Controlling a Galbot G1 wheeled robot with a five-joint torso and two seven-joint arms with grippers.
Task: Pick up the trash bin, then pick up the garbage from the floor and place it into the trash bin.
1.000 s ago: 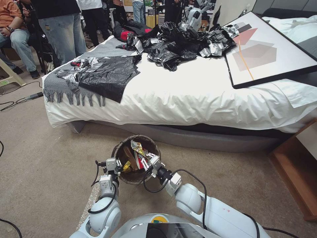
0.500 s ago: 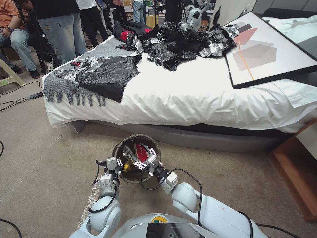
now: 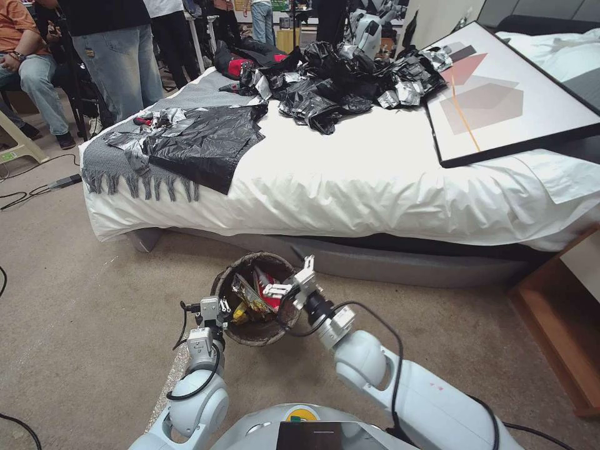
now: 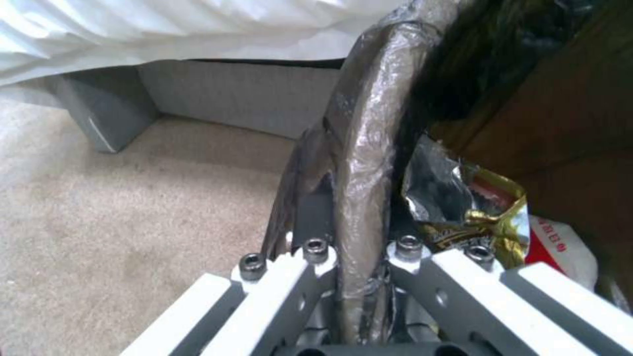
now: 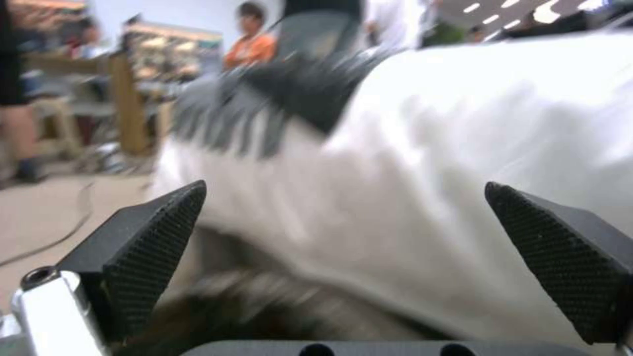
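The trash bin hung clamped by its lined rim between the left gripper fingers, snack wrappers already inside. The right gripper hovered over the far rim, fingers spread wide and empty. No litter showed on the floor, so the task looked nearly finished.

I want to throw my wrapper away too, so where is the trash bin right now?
In the head view the trash bin sits low in the middle, near the foot of the bed. The left gripper pinches its rim, and the open right gripper hangs over it.
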